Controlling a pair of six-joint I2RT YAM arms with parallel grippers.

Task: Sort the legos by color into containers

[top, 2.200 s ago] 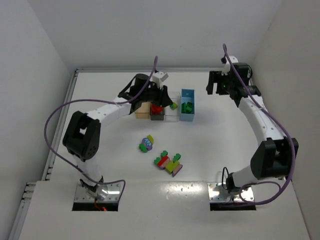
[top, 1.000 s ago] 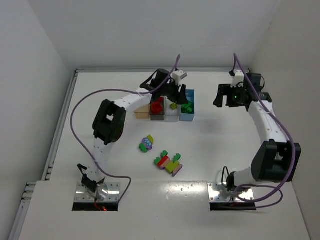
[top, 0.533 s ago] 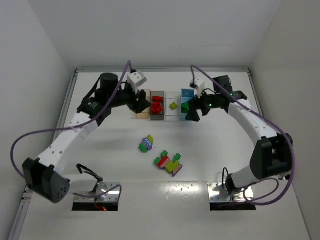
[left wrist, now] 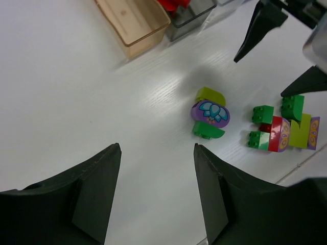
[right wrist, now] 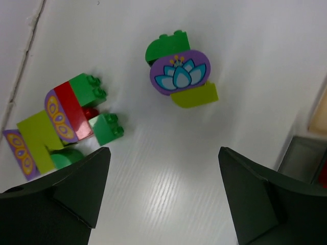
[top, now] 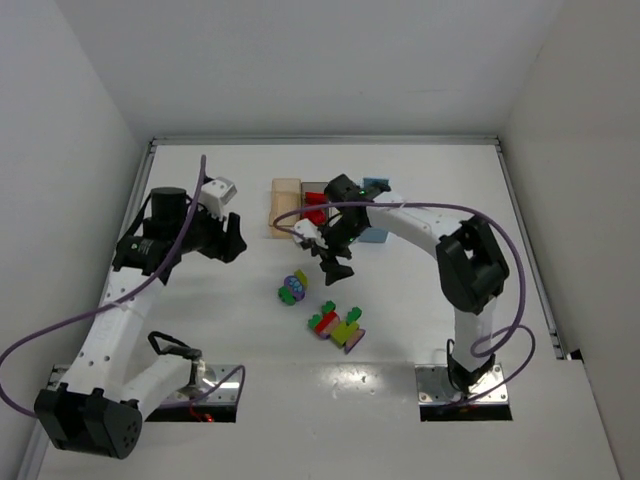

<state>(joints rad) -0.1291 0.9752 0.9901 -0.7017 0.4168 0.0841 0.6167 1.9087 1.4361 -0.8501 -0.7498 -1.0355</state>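
Presently found right gripper [top: 331, 260] spread wide, empty. Purple-lotus lego cluster [top: 293, 288] on table [top: 240, 320], just left and nearward of it, long axis roughly across closing line. Left gripper [top: 232, 238] partly open, empty, farther off.

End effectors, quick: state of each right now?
Left end effector: open, holding nothing.
Right end effector: open, holding nothing.
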